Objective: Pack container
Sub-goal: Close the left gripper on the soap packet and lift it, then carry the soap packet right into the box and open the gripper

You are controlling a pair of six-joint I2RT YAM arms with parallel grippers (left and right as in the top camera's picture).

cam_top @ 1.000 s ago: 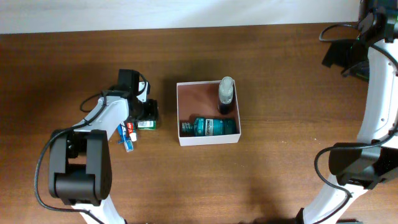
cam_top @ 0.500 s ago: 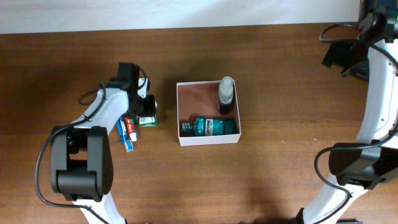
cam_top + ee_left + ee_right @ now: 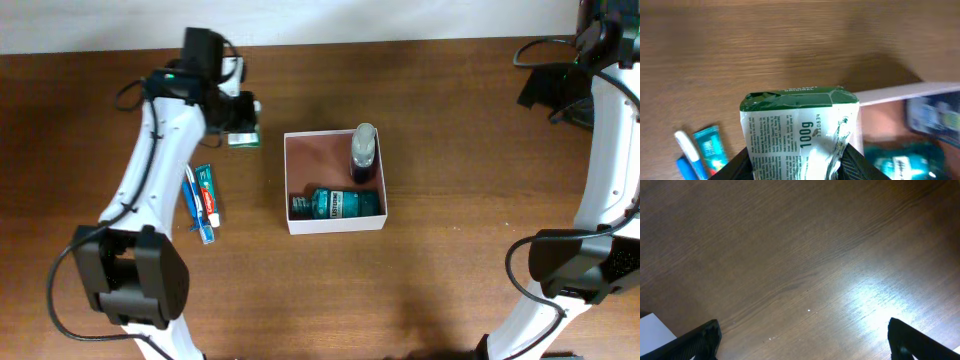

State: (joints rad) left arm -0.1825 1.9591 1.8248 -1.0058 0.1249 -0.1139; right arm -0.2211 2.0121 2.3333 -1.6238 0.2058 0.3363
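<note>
Left gripper (image 3: 238, 118) clenched on green-and-white packet (image 3: 243, 139), just off container's far-left corner, not touching it. Toothbrush (image 3: 193, 200) and toothpaste tube (image 3: 208, 192) side by side on table (image 3: 450, 150), nearer than packet. Container (image 3: 318, 158) mid-table: teal bottle (image 3: 337, 204) lying along near wall, dark bottle (image 3: 364, 155) in far-right corner. Right gripper (image 3: 805, 337) at far right, fingers spread wide over tabletop

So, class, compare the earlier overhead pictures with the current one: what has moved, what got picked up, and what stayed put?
The left gripper, shut on the green-and-white packet, lifted it from beside the toothpaste and carried it away to just off the container's far left corner. The toothpaste, toothbrush, container, its two bottles and the right arm stayed put.
</note>
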